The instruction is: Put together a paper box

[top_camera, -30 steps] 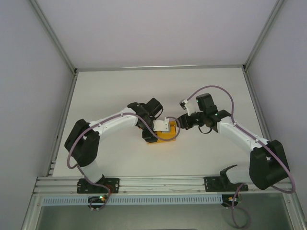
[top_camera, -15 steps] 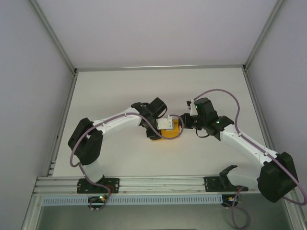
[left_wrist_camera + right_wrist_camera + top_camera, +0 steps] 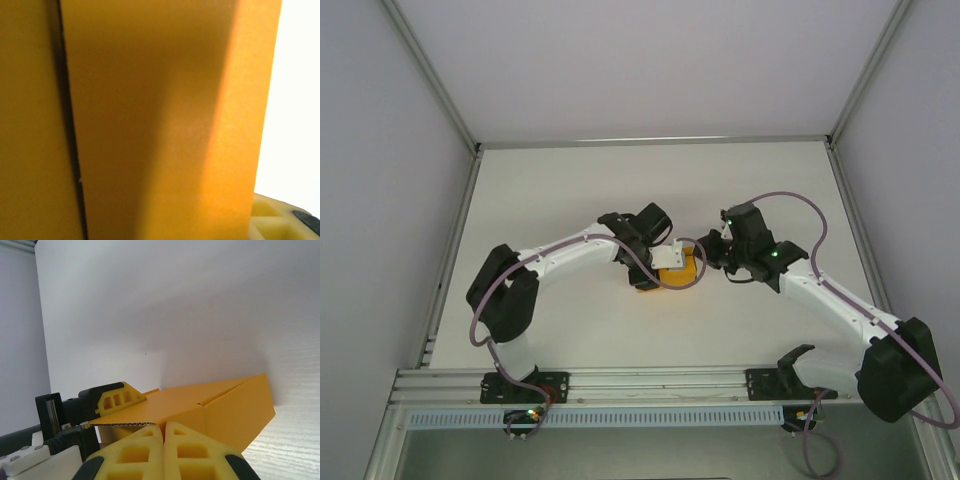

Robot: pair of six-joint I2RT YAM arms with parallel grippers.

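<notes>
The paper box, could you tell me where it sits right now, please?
In the top view the paper box lies mid-table between the two arms, with the left hand over it and the right hand at its right edge.

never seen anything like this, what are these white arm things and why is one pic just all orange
These are two white robot arms bolted at the near edge of a white table. The wide picture comes from a fixed camera above and behind them. The other two come from small cameras on the wrists.

Between the arms lies a bright orange-yellow paper box of thin card, which they are assembling. The left gripper is right at the box, so its wrist camera sits almost against the card; hence the all-orange picture. Whether it grips the box cannot be told.

The right wrist picture shows the right gripper, its yellow fingers pressed together with a card edge between their tips, and the box lying on the table beyond them.
</notes>
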